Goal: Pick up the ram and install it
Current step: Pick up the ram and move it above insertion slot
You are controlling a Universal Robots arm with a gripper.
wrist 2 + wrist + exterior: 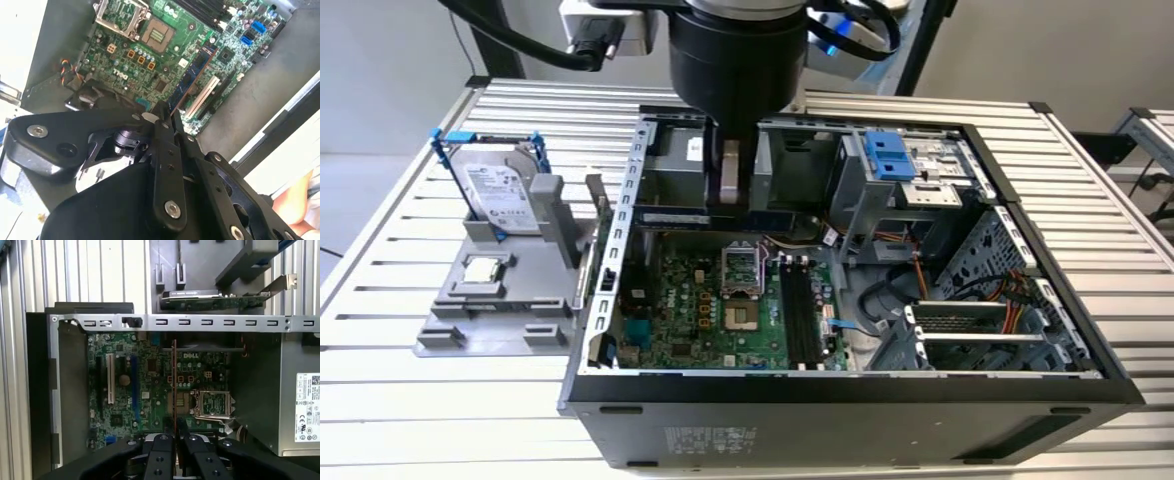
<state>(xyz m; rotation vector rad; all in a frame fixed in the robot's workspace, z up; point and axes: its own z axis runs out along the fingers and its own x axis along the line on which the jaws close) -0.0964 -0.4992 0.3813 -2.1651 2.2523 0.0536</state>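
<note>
My gripper [730, 178] hangs over the rear part of the open computer case and is shut on the ram [674, 216], a long dark blue stick held level above the green motherboard [680, 300]. In the second wrist view the ram [192, 77] runs out from the gripper [165, 114] as a blue strip over the board [165, 50]. The first wrist view catches the ram [174, 385] edge-on, a thin line rising from the gripper [174, 441]. The black memory slots [801, 310] lie lower on the board, toward the exterior view's right of the processor socket [740, 270].
A silver hard drive [500, 195] stands in a grey fixture [494, 315] outside the case, at the exterior view's left, with a small square processor chip [483, 268] below it. Drive cages [907, 165] and loose cables [947, 290] fill the case's right side. The metal case rim [200, 322] borders the board.
</note>
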